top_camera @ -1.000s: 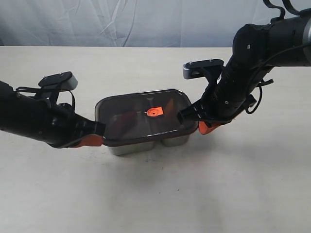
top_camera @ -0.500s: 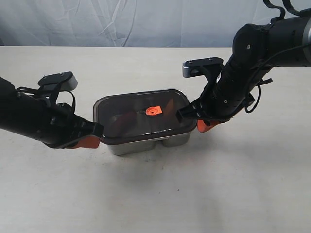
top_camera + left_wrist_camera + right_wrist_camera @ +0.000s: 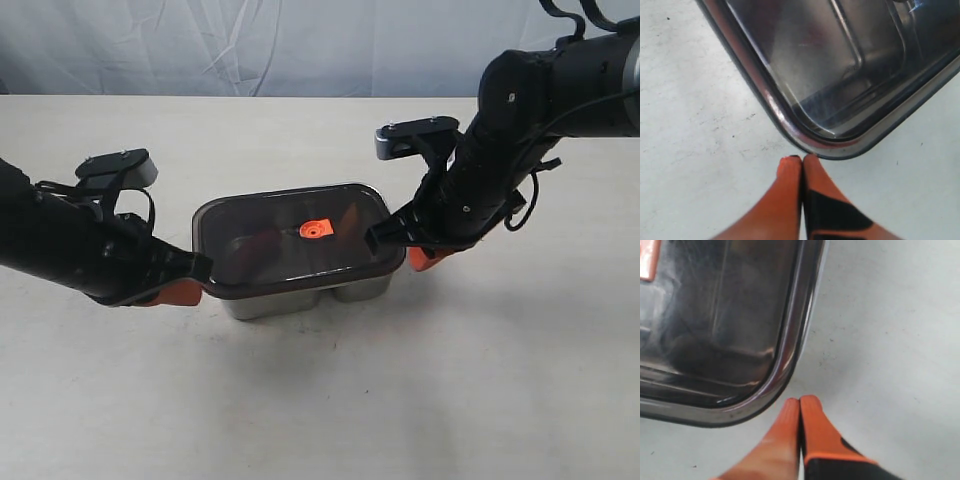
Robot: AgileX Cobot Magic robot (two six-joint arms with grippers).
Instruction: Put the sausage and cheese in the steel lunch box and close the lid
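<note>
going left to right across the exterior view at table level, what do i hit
left pincer → lid, sitting on the steel lunch box → right pincer

The lid (image 3: 270,225) is showing a dark, smoky translucent tone, with its centre tab (image 3: 316,229) glowing orange. Under it the steel lunch box (image 3: 300,298) is gleaming silver. The left claw (image 3: 802,160) and the right claw (image 3: 800,401) are both showing orange fingers with black patches. The left arm (image 3: 60,250) and the right arm (image 3: 520,110) are looking black. The worktop (image 3: 320,400) is appearing off-white with faint dark specks, and the backdrop cloth (image 3: 250,45) is showing pale blue-grey.
</note>
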